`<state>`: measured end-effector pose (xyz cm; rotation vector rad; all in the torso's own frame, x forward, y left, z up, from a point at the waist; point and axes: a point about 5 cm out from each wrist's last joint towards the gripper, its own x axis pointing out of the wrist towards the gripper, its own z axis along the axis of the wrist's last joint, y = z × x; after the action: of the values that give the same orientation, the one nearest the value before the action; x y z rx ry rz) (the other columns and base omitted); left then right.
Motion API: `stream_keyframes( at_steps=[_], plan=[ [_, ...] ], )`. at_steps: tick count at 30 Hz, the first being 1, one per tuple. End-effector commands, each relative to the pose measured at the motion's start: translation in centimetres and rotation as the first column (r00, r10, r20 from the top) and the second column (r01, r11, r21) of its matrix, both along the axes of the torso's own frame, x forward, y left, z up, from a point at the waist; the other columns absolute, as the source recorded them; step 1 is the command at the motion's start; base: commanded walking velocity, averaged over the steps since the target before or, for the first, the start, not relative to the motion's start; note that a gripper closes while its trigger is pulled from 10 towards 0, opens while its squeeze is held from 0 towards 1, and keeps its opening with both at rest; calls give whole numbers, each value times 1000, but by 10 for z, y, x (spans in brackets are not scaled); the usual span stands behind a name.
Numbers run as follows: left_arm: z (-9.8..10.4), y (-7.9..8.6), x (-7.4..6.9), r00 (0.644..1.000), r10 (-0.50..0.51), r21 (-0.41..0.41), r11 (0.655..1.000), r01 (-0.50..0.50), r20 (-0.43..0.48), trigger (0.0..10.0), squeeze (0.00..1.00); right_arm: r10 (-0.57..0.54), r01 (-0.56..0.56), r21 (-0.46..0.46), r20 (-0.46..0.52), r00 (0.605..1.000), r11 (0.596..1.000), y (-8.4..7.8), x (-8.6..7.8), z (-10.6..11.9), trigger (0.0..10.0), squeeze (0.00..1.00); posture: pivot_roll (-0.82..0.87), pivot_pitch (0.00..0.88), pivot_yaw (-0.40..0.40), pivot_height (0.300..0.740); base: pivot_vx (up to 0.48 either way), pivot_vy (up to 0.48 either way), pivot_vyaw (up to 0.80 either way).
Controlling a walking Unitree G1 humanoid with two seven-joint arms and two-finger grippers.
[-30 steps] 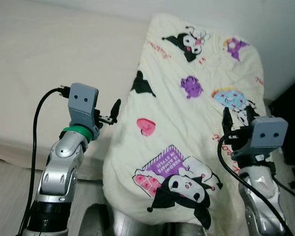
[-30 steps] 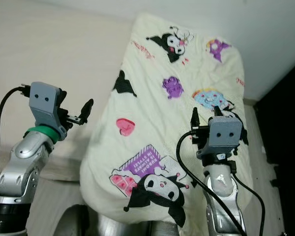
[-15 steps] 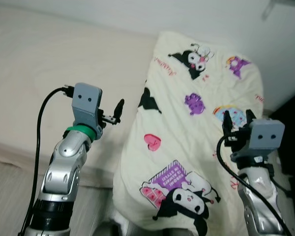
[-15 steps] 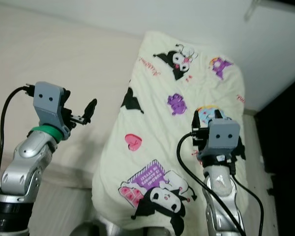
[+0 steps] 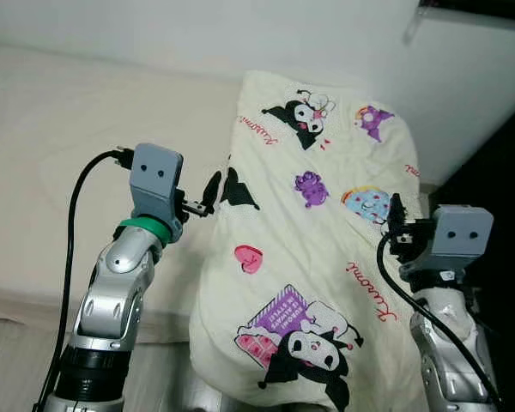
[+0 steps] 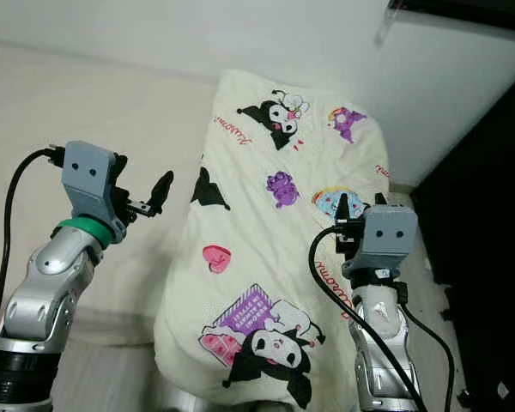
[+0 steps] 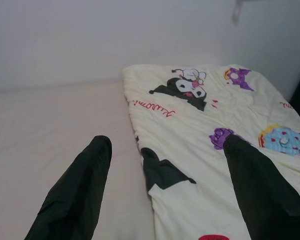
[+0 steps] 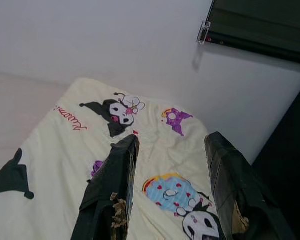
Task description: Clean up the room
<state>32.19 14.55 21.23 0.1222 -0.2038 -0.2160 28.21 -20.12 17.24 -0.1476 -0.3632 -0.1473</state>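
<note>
Left eye view: A cream blanket [image 5: 318, 249] printed with cartoon characters lies folded on the right part of a beige bed [image 5: 60, 154], reaching from the white wall [image 5: 240, 34] down to the near bed edge, where it hangs over. The left gripper [image 5: 208, 196] is raised beside the blanket's left edge, at the black printed patch. The right gripper [image 5: 396, 225] is raised over the blanket's right side, beside the blue printed figure. The state of either gripper's fingers cannot be told from this view.

Right eye view: The same layout appears. The left gripper [image 6: 159, 193] stands just left of the blanket [image 6: 266, 257], over bare bed surface [image 6: 51, 103]. The right gripper [image 6: 343, 219] stands at the blanket's right edge. A dark area [image 6: 489, 215] borders the bed on the right.

Left wrist view: The 2 black fingers [image 7: 75, 200] are spread wide apart and hold nothing. Between them lies the blanket's left edge [image 7: 140, 140], with the black printed patch directly ahead. One finger is over bare bed, the other over the blanket.

Right wrist view: The 2 black fingers [image 8: 112, 195] are spread apart and hold nothing. Both are over the blanket [image 8: 155, 150]. Worn, pale patches show on the fingers' inner faces. A dark panel [image 8: 260, 25] is mounted on the white wall above the blanket's far end.
</note>
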Motion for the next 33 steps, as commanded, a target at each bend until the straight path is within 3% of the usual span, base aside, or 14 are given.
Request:
stream_keyframes(
  at_steps=[1, 20, 30, 33],
  plan=[
    [-8, -1, -1, 1000, -5, 3, 1000, 5, -25, 10000, 0, -10, 10, 9, -35, 999, 1000, -2, -1, -9, 10000, 0, 15, 131, -30, 713, -439, 0, 0],
    [-8, 0, -1, 1000, -3, 7, 1000, 4, -26, 10000, 0, 4, -3, 27, -53, 999, 1000, 1, 0, -13, 10000, 0, 20, 134, -26, 713, -428, 0, 0],
    [-6, 1, -2, 1000, -5, 12, 1000, 5, -20, 10000, 0, 41, -32, 198, -40, 998, 980, -2, -1, -12, 10000, 0, 20, 134, -26, 713, -107, 0, 484],
    [-6, 1, -2, 1000, -7, 15, 1000, 8, -20, 10000, 0, 36, -27, 209, -38, 999, 978, -4, -1, -11, 10000, 0, 20, 134, -26, 713, 0, 0, 694]
  ],
)
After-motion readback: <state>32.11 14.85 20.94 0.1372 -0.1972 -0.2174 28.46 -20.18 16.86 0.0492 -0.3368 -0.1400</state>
